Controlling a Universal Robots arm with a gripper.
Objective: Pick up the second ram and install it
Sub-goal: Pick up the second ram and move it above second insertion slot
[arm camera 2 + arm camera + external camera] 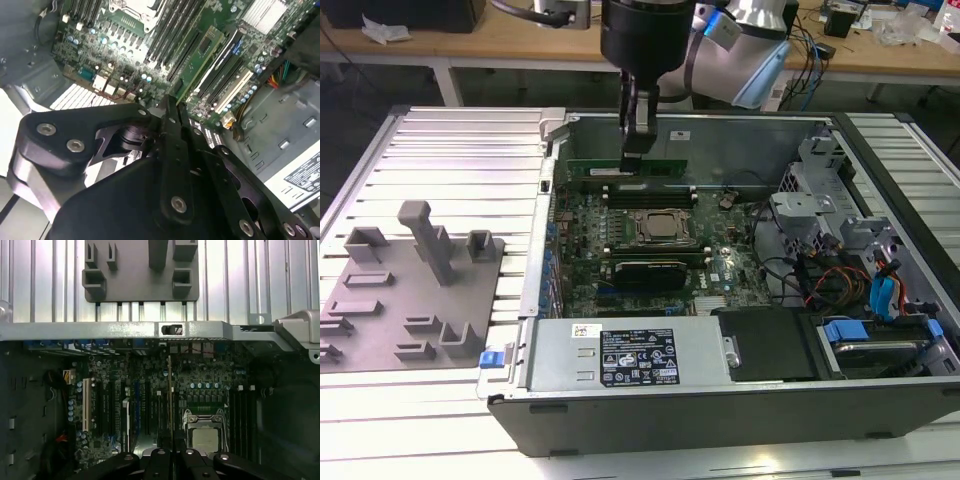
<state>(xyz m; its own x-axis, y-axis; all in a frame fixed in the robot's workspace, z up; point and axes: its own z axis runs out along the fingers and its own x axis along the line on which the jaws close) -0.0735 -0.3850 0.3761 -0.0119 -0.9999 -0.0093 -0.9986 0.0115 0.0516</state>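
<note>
My gripper (634, 156) is shut on the second ram (620, 168), a long green stick held level by its middle. It hangs inside the open computer case, over the black memory slots (645, 196) on the far side of the silver CPU socket (660, 228). In the second wrist view the ram (201, 59) sticks out past the fingers (169, 112), above the motherboard. In the first wrist view the ram (171, 390) shows edge-on as a thin line, running up from the gripper (171, 452) beside the CPU socket (205, 438).
A grey fixture tray (410, 290) with upright pegs lies on the ribbed table at the exterior view's left. In the case, a power supply (630, 355) fills the near side. Drive cages and cables (865, 275) crowd the exterior view's right. A black block (645, 272) sits near the socket.
</note>
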